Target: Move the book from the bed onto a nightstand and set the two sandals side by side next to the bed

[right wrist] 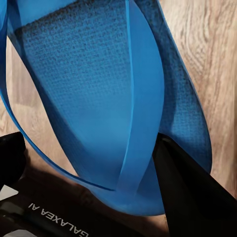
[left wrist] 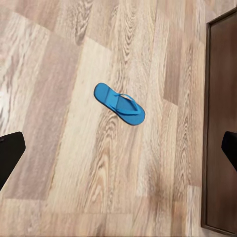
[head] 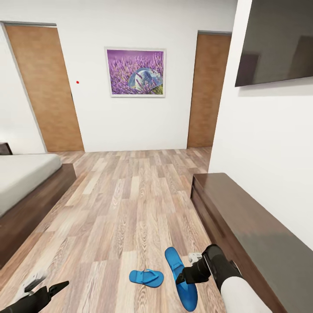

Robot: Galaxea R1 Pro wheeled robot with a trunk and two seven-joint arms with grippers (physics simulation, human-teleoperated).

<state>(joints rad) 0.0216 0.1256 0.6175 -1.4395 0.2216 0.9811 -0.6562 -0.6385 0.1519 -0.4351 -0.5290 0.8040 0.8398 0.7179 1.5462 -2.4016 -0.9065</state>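
Two bright blue sandals show near the bottom of the head view. One sandal lies flat on the wood floor, also seen in the left wrist view. The other sandal hangs tilted above the floor, and my right gripper is shut on it; up close its sole and strap sit between the black fingers. My left gripper is open, low at the left, well above the lying sandal, its fingertips wide apart. The bed stands at the left. The book is out of view.
A long low dark-brown sideboard runs along the right wall under a wall-mounted TV. Two wooden doors and a lavender picture are on the far wall. Wood-plank floor stretches between bed and sideboard.
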